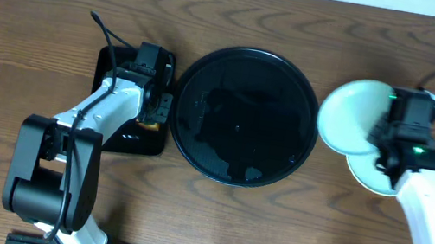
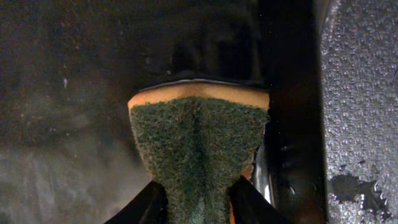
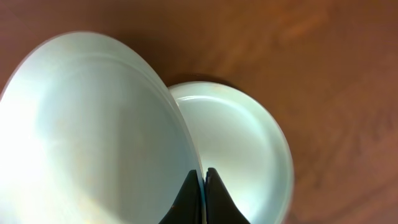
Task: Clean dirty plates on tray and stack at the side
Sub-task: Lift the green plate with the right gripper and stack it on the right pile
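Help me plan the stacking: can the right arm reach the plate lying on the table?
Probably yes: the right hand hangs over the lower plate, but it is shut on the held plate, so it could only stack.

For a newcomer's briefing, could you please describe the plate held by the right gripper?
Right of the large round black tray are two pale plates. It is the upper plate, tilted and pinched at its rim by the right gripper; the lower plate lies flat on the table.
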Robot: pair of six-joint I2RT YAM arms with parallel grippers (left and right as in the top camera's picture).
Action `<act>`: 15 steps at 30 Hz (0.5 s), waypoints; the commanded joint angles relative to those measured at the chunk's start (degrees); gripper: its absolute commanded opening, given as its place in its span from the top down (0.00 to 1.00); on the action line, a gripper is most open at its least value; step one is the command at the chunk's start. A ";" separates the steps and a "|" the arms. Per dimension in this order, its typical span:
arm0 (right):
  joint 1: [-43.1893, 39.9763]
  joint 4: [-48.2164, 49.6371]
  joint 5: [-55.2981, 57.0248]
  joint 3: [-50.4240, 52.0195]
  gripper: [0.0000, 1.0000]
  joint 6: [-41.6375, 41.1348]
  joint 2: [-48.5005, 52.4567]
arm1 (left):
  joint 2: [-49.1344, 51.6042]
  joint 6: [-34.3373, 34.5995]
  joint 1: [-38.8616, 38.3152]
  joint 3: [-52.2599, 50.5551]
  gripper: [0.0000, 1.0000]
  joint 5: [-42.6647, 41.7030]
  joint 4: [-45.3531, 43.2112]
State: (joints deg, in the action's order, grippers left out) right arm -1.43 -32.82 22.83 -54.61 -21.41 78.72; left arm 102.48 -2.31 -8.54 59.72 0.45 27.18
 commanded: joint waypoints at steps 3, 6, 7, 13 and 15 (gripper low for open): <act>-7.89 -2.43 -5.40 -0.13 0.99 -2.14 -0.92 | -4.42 1.97 -0.11 1.29 0.59 1.14 0.15; -11.47 -4.33 -5.77 -0.11 0.99 -2.12 -0.92 | -7.67 2.19 -0.11 1.27 0.53 1.14 0.17; -11.87 -4.50 -5.77 -0.09 0.99 -2.12 -0.92 | -8.13 2.21 -0.13 1.27 0.52 1.14 0.17; -15.78 -4.94 -6.01 -0.02 0.71 -2.14 -0.79 | -13.00 3.21 -0.11 1.27 0.28 1.14 1.68; -16.52 -4.92 -6.58 -0.02 0.62 -2.14 -0.79 | -14.12 4.90 0.31 1.27 0.27 1.14 3.04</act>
State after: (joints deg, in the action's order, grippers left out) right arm -16.80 -37.80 16.99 -54.63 -23.22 78.72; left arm 89.86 0.43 -8.51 59.72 0.62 29.17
